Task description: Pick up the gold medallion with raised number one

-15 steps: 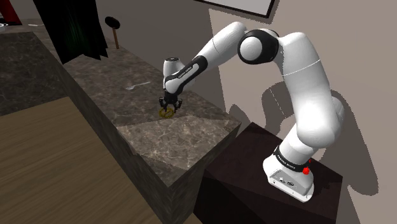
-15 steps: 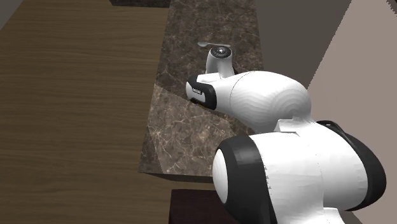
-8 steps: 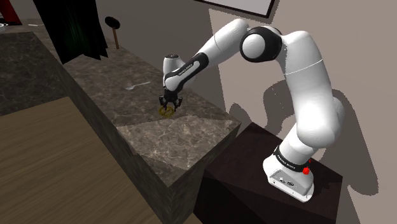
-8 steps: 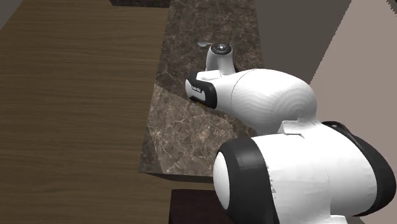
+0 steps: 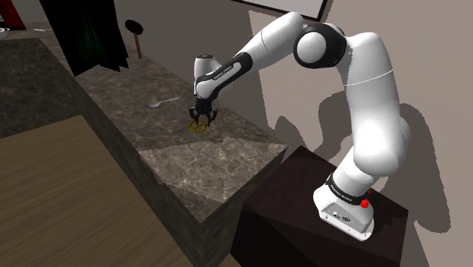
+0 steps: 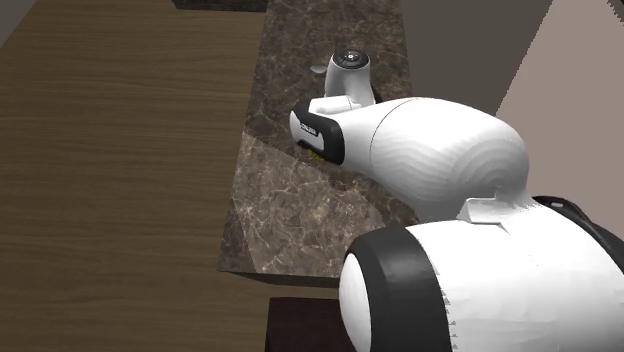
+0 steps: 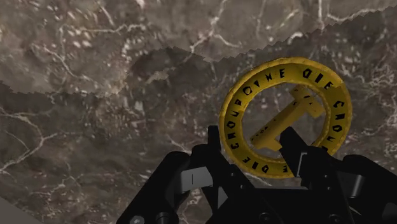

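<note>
Gripper (image 7: 253, 156): clamped on lower rim of medallion (image 7: 284, 122), right of frame centre.
Risk: pivoting or slipping from edge-only hold, dropping onto countertop (image 7: 95, 95).

1. a big white arm (image 6: 440, 150) takes up the near right, with a broad black band (image 6: 400, 300) round its nearest joint.
2. the arm reaches far and left over a dark marbled counter (image 6: 290, 210), ending in a white wrist (image 6: 350, 62) with a grey round cap.
3. a small pale thing (image 6: 318, 68) lies on the counter just left of the wrist, partly hidden and too small to name.
4. a brown wooden floor (image 6: 110, 150) lies left of the counter.
5. a grey wall (image 6: 450, 40) stands on the far right.
6. a corner of the dark stand (image 6: 300, 325) shows nearest, just past the counter's end.
</note>
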`<state>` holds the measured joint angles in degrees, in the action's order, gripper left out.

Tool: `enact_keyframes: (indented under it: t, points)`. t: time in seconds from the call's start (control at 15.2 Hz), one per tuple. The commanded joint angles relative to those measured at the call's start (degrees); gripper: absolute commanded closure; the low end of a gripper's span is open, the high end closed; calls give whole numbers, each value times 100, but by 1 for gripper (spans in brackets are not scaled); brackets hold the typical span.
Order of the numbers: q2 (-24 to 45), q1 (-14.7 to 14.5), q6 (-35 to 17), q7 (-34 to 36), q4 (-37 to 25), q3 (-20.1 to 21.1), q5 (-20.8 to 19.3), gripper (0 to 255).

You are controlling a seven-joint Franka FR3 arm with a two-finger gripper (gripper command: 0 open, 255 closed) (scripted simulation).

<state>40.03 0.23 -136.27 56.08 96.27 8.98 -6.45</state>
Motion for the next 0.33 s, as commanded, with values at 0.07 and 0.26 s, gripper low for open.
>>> enact_keyframes:
  t: [0.07, 0.26]
  points:
    - [-166, 16, 139, -10, 29, 22, 25, 255]
    - [-227, 22, 197, -15, 32, 30, 34, 255]
